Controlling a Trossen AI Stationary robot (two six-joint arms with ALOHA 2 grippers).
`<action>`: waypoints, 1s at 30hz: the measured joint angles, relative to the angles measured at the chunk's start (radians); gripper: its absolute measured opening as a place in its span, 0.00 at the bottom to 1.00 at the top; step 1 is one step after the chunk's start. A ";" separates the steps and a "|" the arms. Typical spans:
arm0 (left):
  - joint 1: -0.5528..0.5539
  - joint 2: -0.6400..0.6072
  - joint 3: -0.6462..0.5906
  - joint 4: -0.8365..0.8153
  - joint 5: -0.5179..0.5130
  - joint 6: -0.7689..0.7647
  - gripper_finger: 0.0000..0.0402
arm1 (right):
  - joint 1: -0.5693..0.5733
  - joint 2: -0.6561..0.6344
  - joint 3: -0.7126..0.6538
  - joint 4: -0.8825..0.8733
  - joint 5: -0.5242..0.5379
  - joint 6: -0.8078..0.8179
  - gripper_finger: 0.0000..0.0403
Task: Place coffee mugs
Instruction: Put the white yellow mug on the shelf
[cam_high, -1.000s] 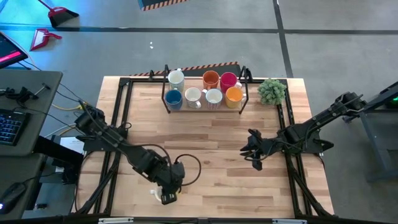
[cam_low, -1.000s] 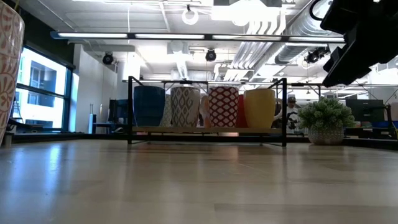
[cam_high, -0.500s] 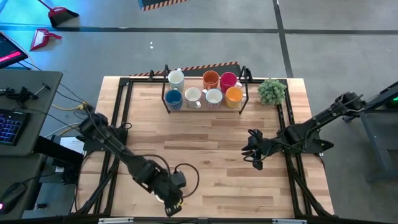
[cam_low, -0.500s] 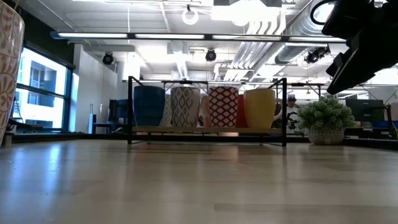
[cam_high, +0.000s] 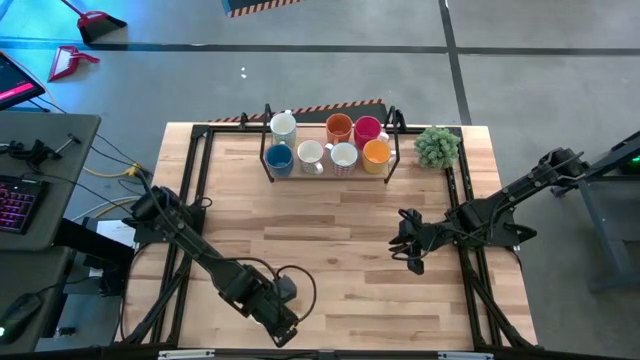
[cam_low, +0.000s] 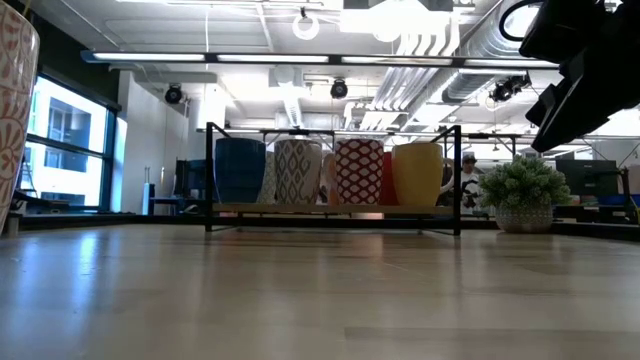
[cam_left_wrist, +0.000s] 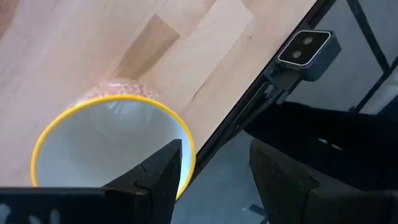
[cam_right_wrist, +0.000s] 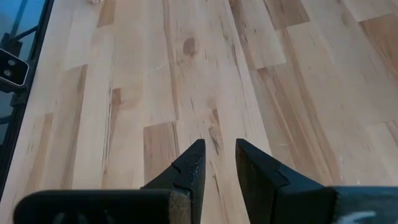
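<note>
A yellow-rimmed, white-lined patterned mug (cam_left_wrist: 109, 149) stands at the table's near edge (cam_left_wrist: 239, 112), the left gripper (cam_left_wrist: 214, 174) released beside its rim, bare wood beyond.

Pale, matt wooden planks with visible grain make up the worktop (cam_high: 330, 230), edged by a black metal frame (cam_high: 196, 180). Glazed ceramic mugs (cam_high: 330, 142) gleam inside a thin black wire rack (cam_low: 330, 210). The left claw (cam_left_wrist: 211, 174), matt dark plastic, stands beside a patterned mug (cam_left_wrist: 112, 149) with glossy white interior and yellow rim.
</note>
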 joint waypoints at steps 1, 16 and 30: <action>-0.003 0.000 0.000 0.000 -0.009 -0.014 0.44 | 0.000 0.000 0.000 0.000 0.000 0.000 0.19; -0.019 0.049 0.000 -0.023 -0.058 -0.049 0.44 | 0.000 0.000 0.000 0.007 -0.003 0.000 0.19; -0.009 0.108 0.000 -0.017 -0.067 0.005 0.44 | 0.000 -0.001 0.000 0.010 -0.004 0.000 0.19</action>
